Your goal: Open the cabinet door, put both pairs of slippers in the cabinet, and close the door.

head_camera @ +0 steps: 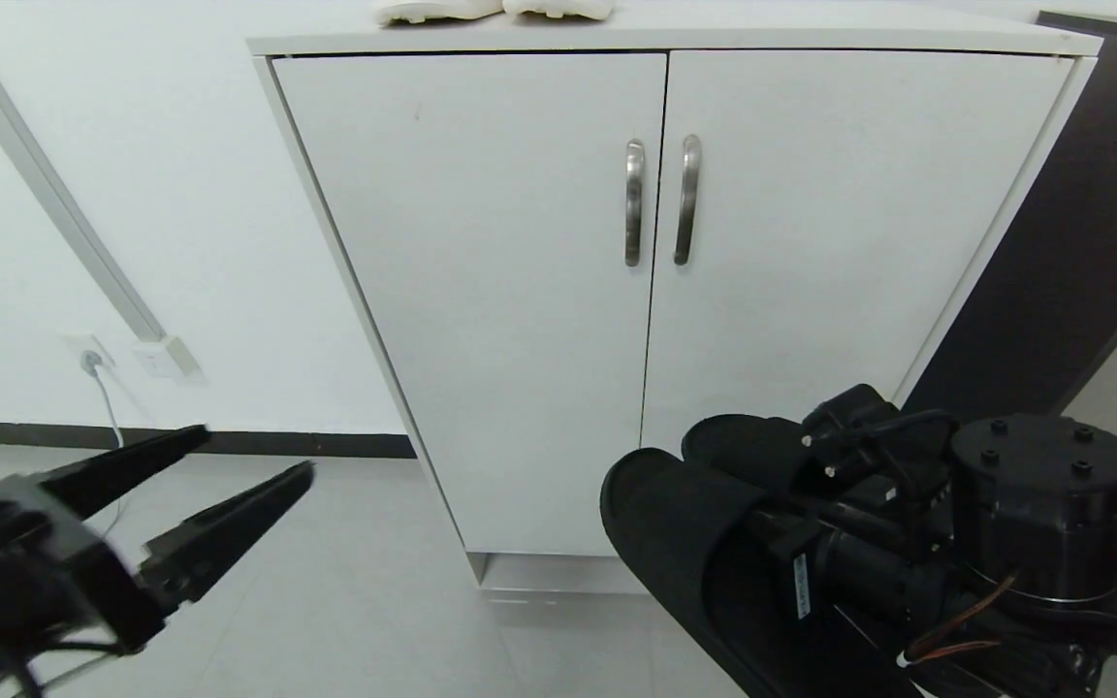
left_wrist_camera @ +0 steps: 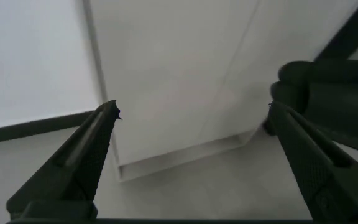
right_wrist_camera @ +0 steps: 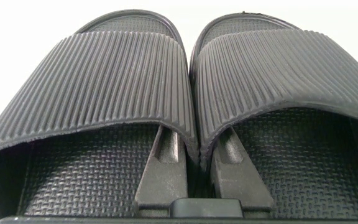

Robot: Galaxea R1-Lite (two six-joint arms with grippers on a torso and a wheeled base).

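- The tall white two-door cabinet stands straight ahead with both doors shut flush. Its two curved brushed-metal pulls, the left handle and the right handle, hang just beside each other at the centre seam.
- A pair of black ribbed rubber slippers is carried low at the near right. It sits in front of the bottom of the right door and apart from it.
- The right gripper has one finger inside each slipper. It pinches their two touching inner walls together, so it is clamped on the pair.
- The pale cream slippers lie on the cabinet's top, at its far left part.
- The left gripper hangs low at the near left, off the cabinet's left side. Its fingers are spread wide and hold nothing.
- Nothing is stored yet, so the step in hand looks to be opening a door, and the free left gripper is the natural one for it.
- To do it well, lift that gripper to the left handle and straddle the bar at its middle, where it stands proud of the left door.
- Line up with care, since the right handle sits so close that a stray finger could catch it.
- Close firmly, then pull along an arc towards the near left rather than straight back, as the hinges are probably on the outer edge.
- Swing the door wide, and keep the loaded right arm to the right, out of the door's path.
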